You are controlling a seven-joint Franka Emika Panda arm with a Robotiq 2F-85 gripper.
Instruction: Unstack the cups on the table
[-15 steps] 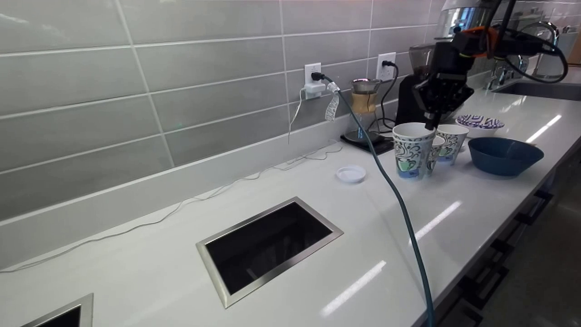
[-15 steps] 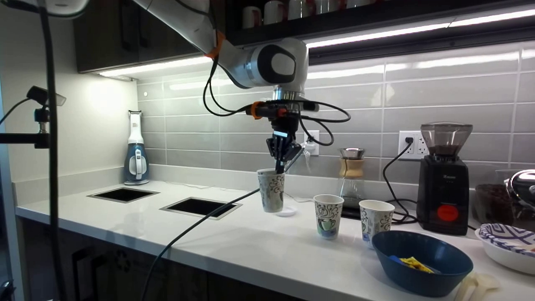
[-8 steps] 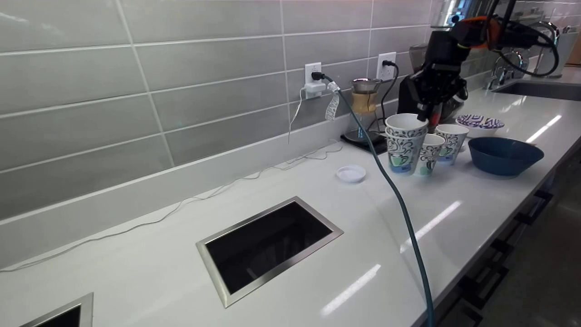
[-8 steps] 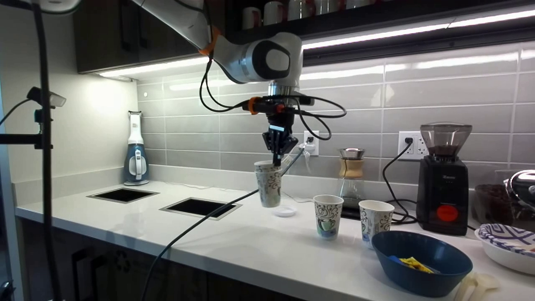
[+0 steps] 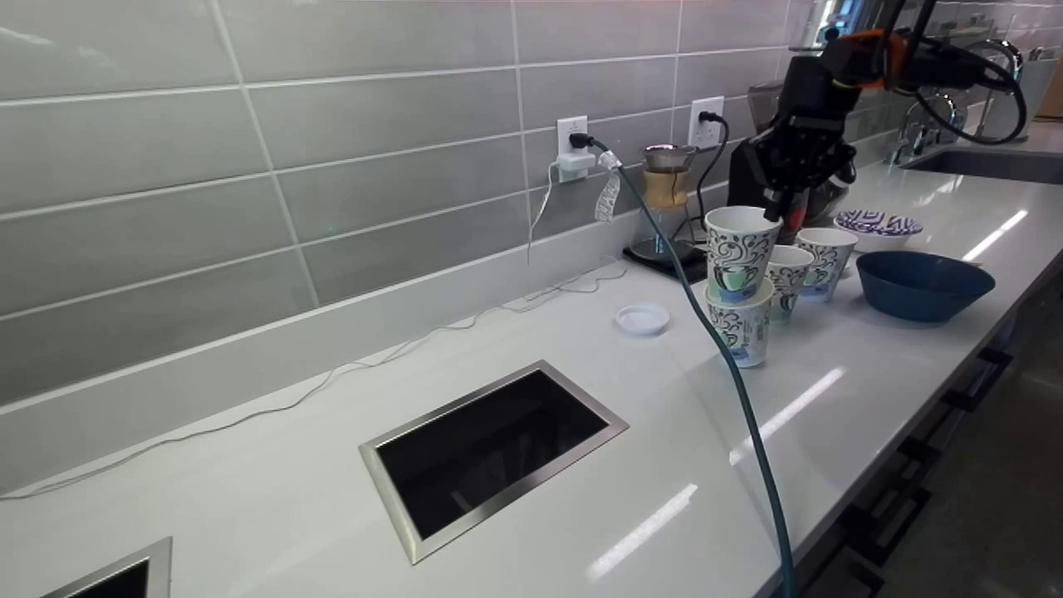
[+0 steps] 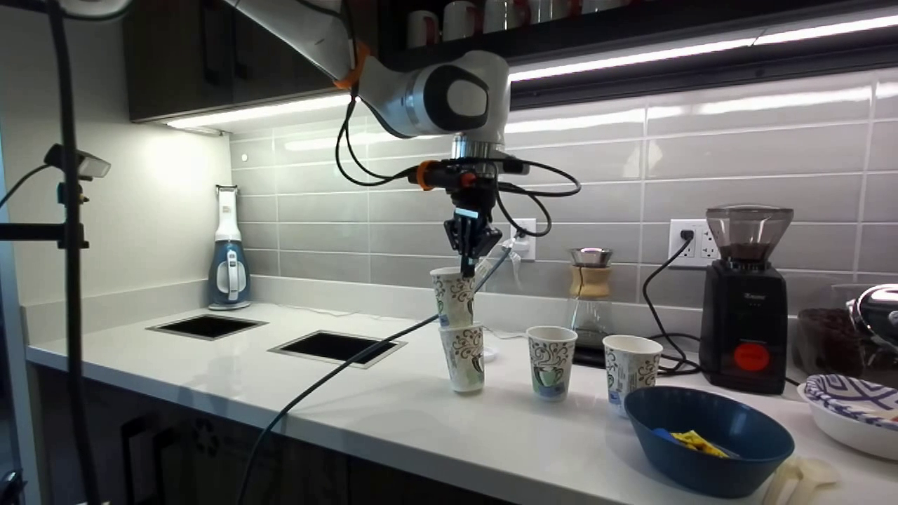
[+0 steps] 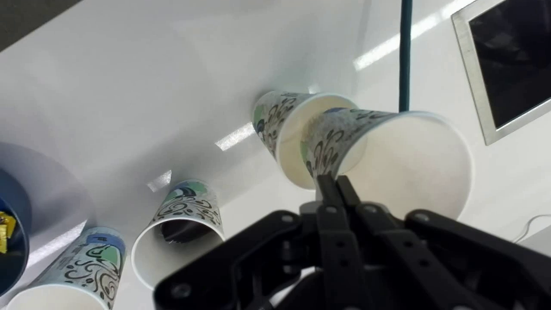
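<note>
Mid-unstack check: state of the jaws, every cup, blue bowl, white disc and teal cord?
Jaws: closed on the held cup, at its rim.
Held cup: raised, mouth up; base at the lower cup's mouth.
Lower cup: mouth up, looks slightly tilted; contact with the counter unclear.
Middle cup: upright.
Blue bowl: upright, yellow and blue items inside.
Cup nearest the blue bowl: upright.
White disc: lying flat.
Teal cord: plugged in, running over the counter.

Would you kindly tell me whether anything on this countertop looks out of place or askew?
The teal power cord crosses the countertop and drops over its front edge, an odd route that might snag. The lower paper cup also seems slightly tilted.
</note>
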